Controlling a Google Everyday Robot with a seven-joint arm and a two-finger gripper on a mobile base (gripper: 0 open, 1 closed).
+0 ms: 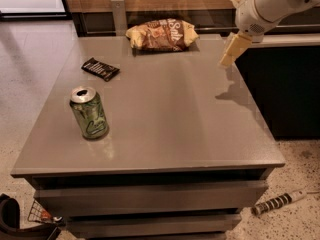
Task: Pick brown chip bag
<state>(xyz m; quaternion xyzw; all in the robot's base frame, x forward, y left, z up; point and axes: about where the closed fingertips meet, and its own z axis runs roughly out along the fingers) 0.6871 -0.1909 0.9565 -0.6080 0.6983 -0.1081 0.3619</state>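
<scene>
Brown chip bag [161, 34] lies at the far edge of the table [175, 124], untouched
It looks light, puffed and crinkly, likely to give and slip when squeezed, so a pinch across the brown middle or on the crimped right end seems best. The gripper [233, 50] hangs over the table's far right edge, apart from the bag; it is open. Count: one bag, one green can [89, 113], one black bar [100, 68]

We see a crinkly brown chip bag [161, 34] with white lettering and yellow ends, a green metal can [90, 115], a flat black bar [100, 68], and a cream gripper [226, 60] above the grey table [175, 114] at its right edge.
</scene>
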